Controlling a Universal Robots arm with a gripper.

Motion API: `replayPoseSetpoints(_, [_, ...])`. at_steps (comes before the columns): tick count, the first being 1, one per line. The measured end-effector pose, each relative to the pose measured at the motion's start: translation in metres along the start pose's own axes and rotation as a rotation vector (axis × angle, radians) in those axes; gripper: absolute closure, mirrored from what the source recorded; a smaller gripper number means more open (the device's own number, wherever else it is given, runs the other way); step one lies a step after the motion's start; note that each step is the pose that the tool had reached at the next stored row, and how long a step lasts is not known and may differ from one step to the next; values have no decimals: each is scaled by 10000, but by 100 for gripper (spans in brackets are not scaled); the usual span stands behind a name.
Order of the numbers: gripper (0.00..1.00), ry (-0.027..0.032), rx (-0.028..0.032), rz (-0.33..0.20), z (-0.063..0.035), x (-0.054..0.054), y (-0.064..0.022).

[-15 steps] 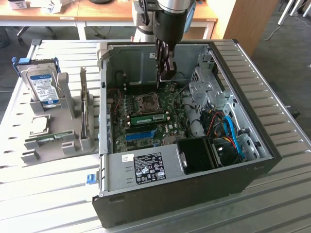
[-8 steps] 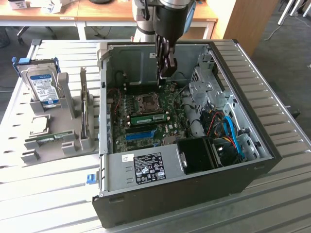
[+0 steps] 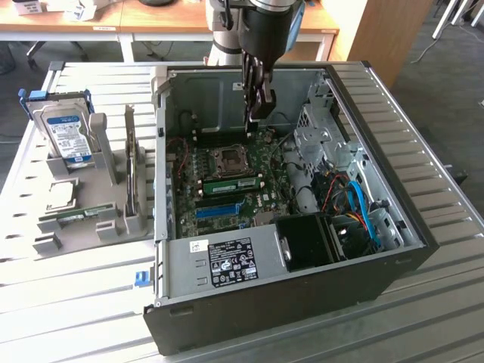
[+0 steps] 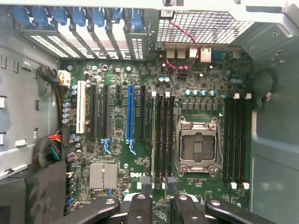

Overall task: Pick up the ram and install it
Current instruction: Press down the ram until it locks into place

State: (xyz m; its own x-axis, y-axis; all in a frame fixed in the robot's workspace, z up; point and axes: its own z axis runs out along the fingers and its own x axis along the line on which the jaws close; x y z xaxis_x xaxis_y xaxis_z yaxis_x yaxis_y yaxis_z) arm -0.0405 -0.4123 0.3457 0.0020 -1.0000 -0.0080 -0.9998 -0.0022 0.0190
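Note:
The ram (image 3: 231, 184) is a long green stick standing on edge in a memory slot of the motherboard, beside the empty processor socket (image 3: 229, 159). In the wrist view the ram (image 4: 153, 135) shows edge-on as a thin pale line in the slot bank next to the socket (image 4: 197, 144). My gripper (image 3: 259, 113) hangs well above the board inside the open case, apart from the ram. Its fingers (image 4: 145, 184) stand apart, so the gripper (image 4: 157, 184) is open and holds nothing.
The open computer case (image 3: 393, 151) lies on a slatted metal table, with a drive cage and cable bundle (image 3: 348, 197) at the exterior view's right. To the left, a grey holder (image 3: 106, 219) carries a hard drive (image 3: 66, 132), a silver chip (image 3: 64, 197) and a narrow green board (image 3: 76, 217).

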Motion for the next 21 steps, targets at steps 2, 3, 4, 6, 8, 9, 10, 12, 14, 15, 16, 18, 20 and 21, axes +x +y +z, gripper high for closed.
replayPoseSetpoints(2, [75, 0, 0, 0, 0, 0, 0])
replayPoseSetpoints(3, [75, 0, 0, 0, 0, 0, 0])
replayPoseSetpoints(4, [75, 0, 0, 0, 0, 0, 0])
replayPoseSetpoints(6, [76, 0, 0, 0, 0, 0, 0])
replayPoseSetpoints(8, [82, 0, 0, 0, 0, 0, 0])
replayPoseSetpoints(9, [89, 0, 0, 0, 0, 0, 0])
replayPoseSetpoints(10, [89, 0, 0, 0, 0, 0, 0])
replayPoseSetpoints(12, [89, 0, 0, 0, 0, 0, 0])
replayPoseSetpoints(14, [89, 0, 0, 0, 0, 0, 0])
replayPoseSetpoints(15, [89, 0, -1, 0, 0, 0, 0])
replayPoseSetpoints(16, [89, 0, -1, -1, 0, 0, -1])
replayPoseSetpoints(18, [89, 2, -1, -1, -1, 0, -19])
replayPoseSetpoints(20, [89, 1, -1, 0, -2, 0, -59])
replayPoseSetpoints(21, [89, 1, -1, 0, -2, 0, -87])
